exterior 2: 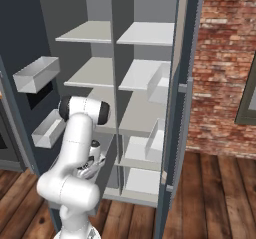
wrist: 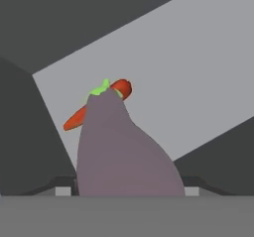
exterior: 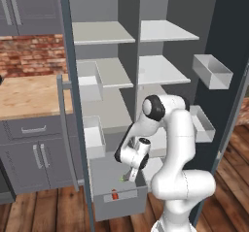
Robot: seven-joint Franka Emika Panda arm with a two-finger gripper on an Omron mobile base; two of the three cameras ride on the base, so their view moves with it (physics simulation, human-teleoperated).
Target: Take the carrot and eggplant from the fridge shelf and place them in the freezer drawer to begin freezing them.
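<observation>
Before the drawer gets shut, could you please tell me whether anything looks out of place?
Nothing stands out. The short orange-red carrot lies in the deep grey freezer drawer, and the gripper holds the dark purple eggplant, green stem forward, above it.

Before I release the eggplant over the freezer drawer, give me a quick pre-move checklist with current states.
1. Eggplant held in end effector: ok, it sits between the fingertips in the hand view.
2. Freezer drawer pulled open: ok.
3. End effector over the drawer: ok, in the left base view.
4. Carrot already in drawer: ok, lying on its floor.
5. Drop spot free of the carrot: cannot tell; the eggplant overlaps it in the hand view.
</observation>
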